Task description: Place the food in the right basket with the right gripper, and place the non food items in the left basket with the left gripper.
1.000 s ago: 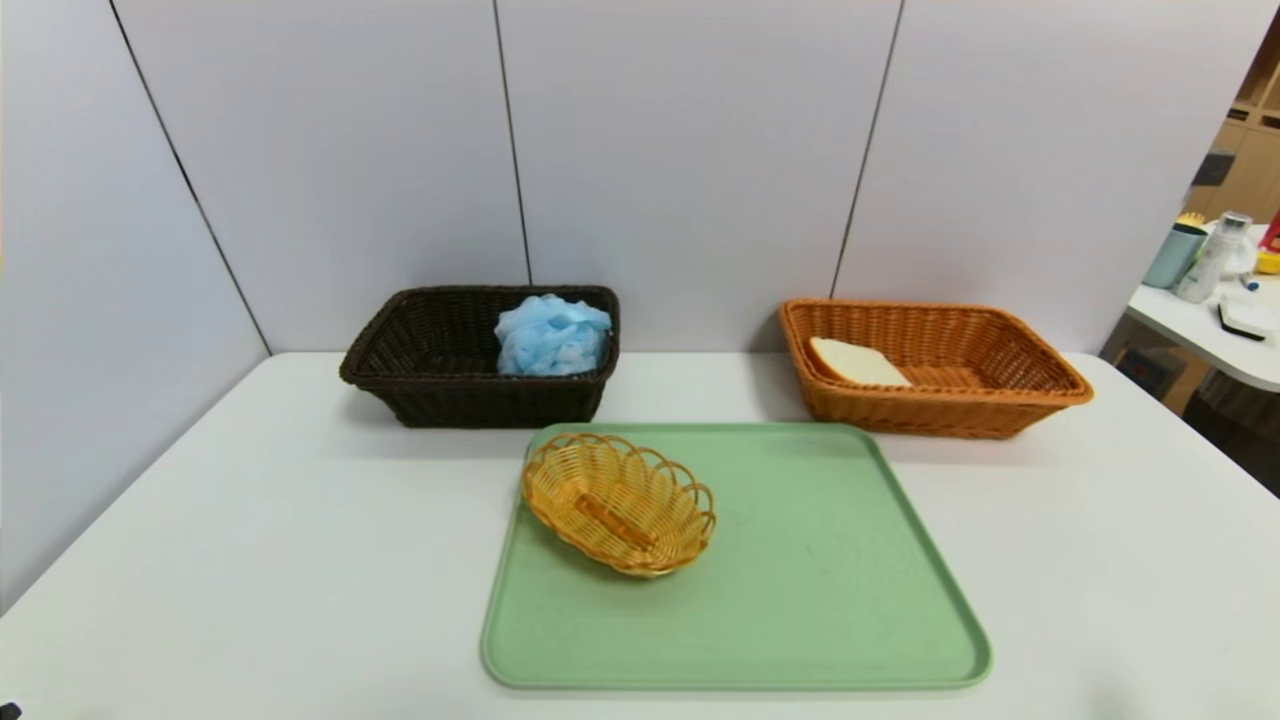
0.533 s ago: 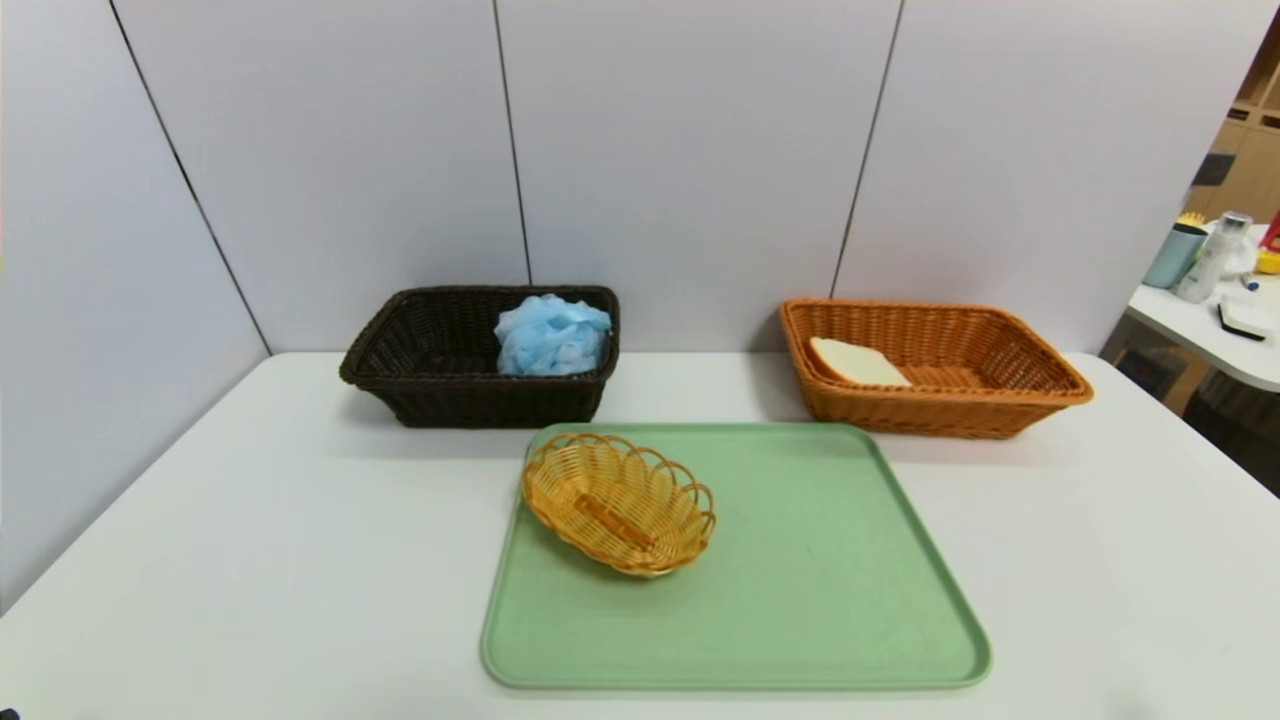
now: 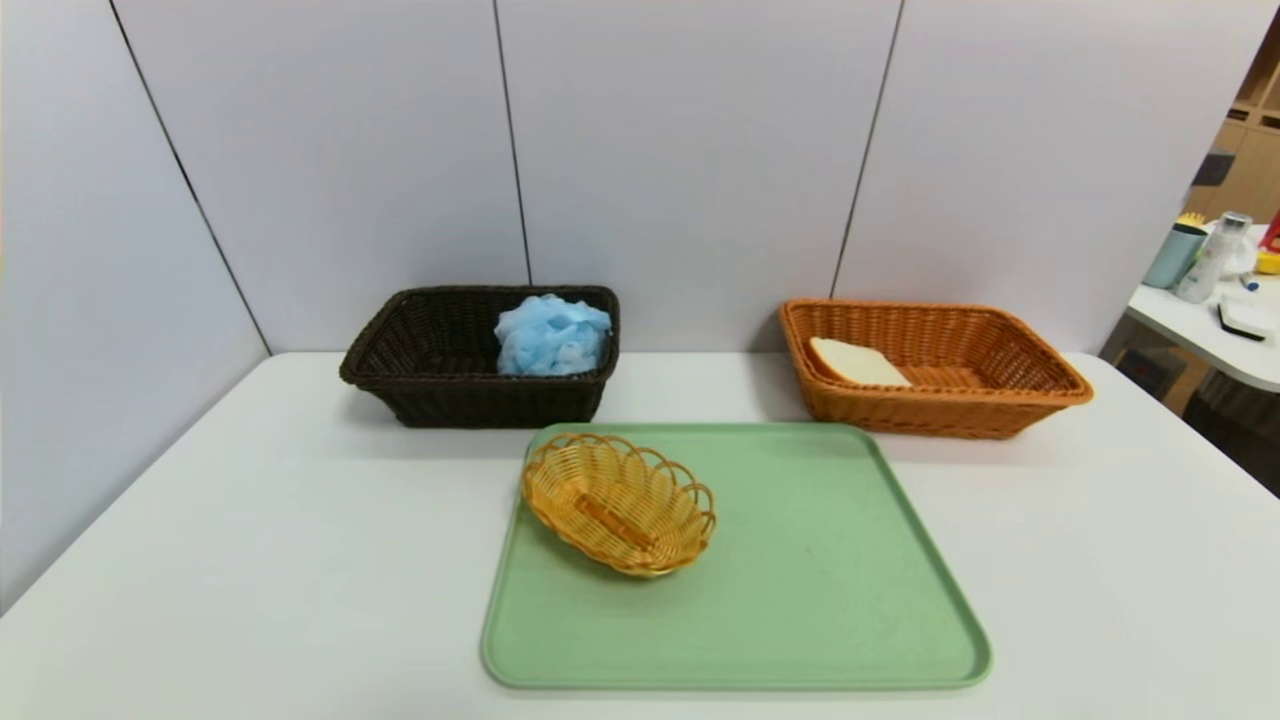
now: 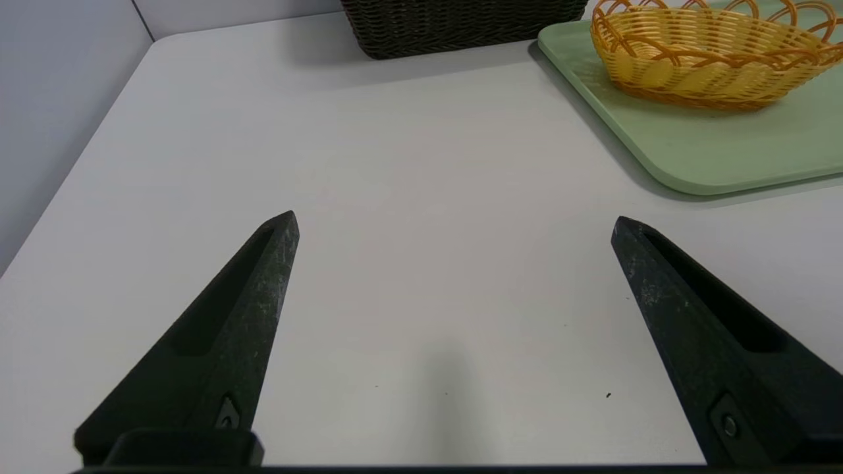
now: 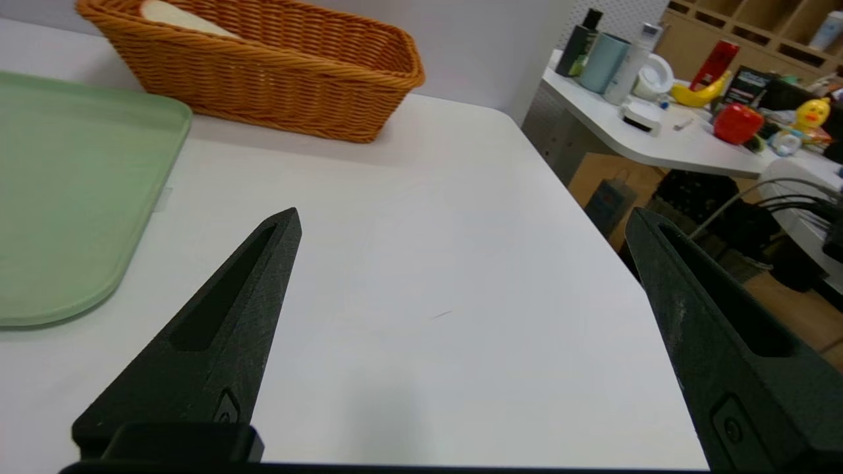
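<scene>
Both jaws spread, empty, over bare table [image 3: 300, 560]; bread [image 3: 857, 362], blue mesh puff [image 3: 553, 335] well apart from them, inside baskets.

We hold both arms back, out of the head view, with only our wrist cameras showing our grippers. Our left gripper [image 4: 454, 220] shows only in the left wrist view, its two dark, tapering fingers [image 4: 263, 309] spread wide apart with nothing between them. Our right gripper [image 5: 464, 217] shows only in the right wrist view, its own pair of black fingers [image 5: 257, 309] spread just as widely, and likewise gripping nothing. On each gripper the fingertips stand well apart, and a small screw shows near the base of each finger.
</scene>
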You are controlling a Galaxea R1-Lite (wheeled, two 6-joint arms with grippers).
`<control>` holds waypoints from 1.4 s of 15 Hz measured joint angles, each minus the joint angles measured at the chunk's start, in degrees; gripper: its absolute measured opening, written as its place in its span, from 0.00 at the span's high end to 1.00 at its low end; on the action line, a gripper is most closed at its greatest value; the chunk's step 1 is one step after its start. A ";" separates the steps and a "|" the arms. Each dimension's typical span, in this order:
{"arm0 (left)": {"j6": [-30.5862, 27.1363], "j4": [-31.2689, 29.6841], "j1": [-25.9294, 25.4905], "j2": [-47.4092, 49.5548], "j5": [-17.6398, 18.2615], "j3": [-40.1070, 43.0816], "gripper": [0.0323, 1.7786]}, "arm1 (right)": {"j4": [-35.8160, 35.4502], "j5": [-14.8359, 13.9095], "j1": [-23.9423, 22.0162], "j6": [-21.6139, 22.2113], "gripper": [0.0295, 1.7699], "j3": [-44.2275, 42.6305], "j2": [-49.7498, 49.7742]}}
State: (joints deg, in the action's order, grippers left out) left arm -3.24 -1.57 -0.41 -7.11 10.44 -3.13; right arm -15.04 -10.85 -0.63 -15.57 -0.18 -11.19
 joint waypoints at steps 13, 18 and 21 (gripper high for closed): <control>0.61 1.68 0.26 3.67 -3.06 0.71 0.05 | 14.99 10.75 0.63 3.91 0.04 -1.18 11.09; -0.80 2.06 0.41 6.67 -8.90 2.19 0.05 | 14.97 10.96 0.63 3.91 0.04 -1.13 11.22; 0.74 1.73 0.41 6.95 -10.34 3.00 0.05 | 14.99 11.01 0.63 3.67 0.04 -1.13 11.22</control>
State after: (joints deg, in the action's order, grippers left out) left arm -2.50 0.16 0.00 -0.16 0.10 -0.13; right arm -0.05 0.16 0.00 -11.90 -1.32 0.02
